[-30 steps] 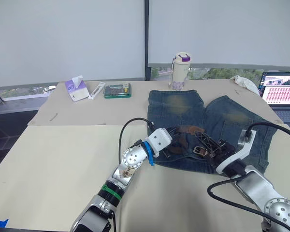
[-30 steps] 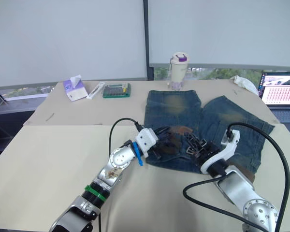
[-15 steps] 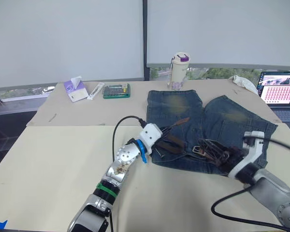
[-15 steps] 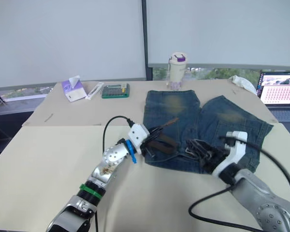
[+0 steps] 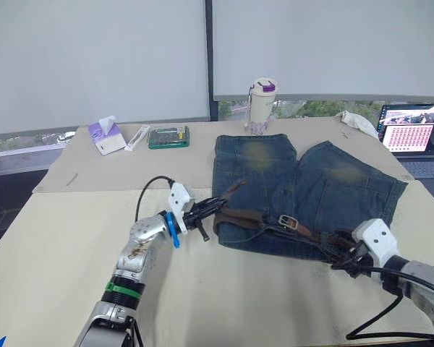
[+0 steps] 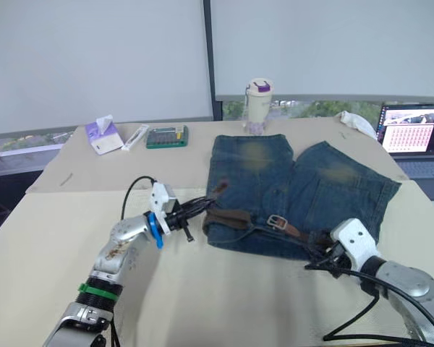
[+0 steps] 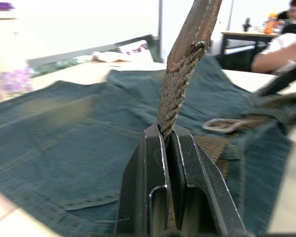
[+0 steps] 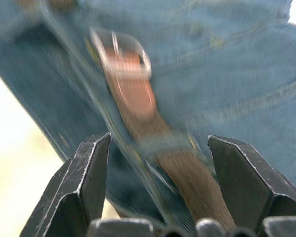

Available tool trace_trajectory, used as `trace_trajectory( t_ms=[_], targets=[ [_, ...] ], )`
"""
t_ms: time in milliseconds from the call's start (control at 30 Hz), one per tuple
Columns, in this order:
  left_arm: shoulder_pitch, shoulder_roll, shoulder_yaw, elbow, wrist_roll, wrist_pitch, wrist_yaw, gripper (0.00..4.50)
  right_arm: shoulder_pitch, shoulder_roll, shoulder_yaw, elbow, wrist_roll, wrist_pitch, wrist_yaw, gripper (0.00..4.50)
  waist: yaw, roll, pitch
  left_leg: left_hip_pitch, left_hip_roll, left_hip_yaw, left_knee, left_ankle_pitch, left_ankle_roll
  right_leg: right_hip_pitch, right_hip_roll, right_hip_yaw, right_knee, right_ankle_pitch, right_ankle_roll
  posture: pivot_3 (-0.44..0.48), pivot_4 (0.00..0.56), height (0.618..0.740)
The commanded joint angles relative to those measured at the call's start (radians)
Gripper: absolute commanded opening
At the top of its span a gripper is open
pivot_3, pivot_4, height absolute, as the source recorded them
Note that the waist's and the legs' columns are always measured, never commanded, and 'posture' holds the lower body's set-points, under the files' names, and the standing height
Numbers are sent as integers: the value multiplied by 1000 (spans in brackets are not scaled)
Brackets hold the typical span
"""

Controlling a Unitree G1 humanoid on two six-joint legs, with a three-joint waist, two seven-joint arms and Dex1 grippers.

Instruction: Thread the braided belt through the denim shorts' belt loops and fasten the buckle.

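Note:
The denim shorts (image 5: 307, 184) lie flat on the table, waistband toward me. The braided belt (image 5: 249, 218) runs along that waistband, and its silver buckle (image 5: 288, 222) rests near the middle. My left gripper (image 5: 206, 210) sits just off the shorts' left edge, shut on the belt's tip (image 7: 180, 84). My right gripper (image 5: 341, 250) is at the waistband's right end, open. In the right wrist view the belt (image 8: 138, 101) and buckle (image 8: 121, 52) lie between its spread fingers (image 8: 89, 182), not pinched. I cannot make out the belt loops.
At the table's far side stand a cream bottle (image 5: 260, 105), a tissue pack (image 5: 105, 135) and a green case (image 5: 168, 136). A laptop (image 5: 412, 137) and white cloth (image 5: 358, 123) are at the far right. Bare tabletop (image 5: 65, 238) lies to my left.
My right gripper has opened, let go of the belt and drawn back to the right. The left gripper has pulled the belt's tip leftward, straightening the strap along the waistband. The camera has shifted.

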Motion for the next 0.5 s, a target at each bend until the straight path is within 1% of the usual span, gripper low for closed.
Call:
trace_trajectory(
  t_ms=[33,133,233,333,500],
  targets=[
    [-38,19,43,-3,-24,-9,-26,0,-60,29,27,-8,-26,-10,38,3456,0,0,0,0,0,0,0,0,0,0,0,0,0,0,0,0,150,740],
    [-30,32,60,-1,-33,-6,-50,0,-116,63,59,4,-64,-23,43,3456,0,1,-1,0,0,0,0,0,0,0,0,0,0,0,0,0,150,740],
    [-8,56,67,-12,-42,-3,-85,0,-161,122,59,-41,-8,44,44,3456,1,2,-1,0,0,0,0,0,0,0,0,0,0,0,-1,0,150,740],
    [-3,66,75,-13,-48,-1,-92,0,-181,140,65,-57,-23,81,42,3456,4,4,-2,0,1,-1,0,0,0,-1,-1,0,1,0,-1,0,150,740],
    [0,60,69,-15,-41,-1,-95,0,-211,165,66,-48,-42,160,1,3456,7,2,-3,0,1,-1,1,0,0,0,-2,0,1,1,-1,0,150,740]
  ],
)
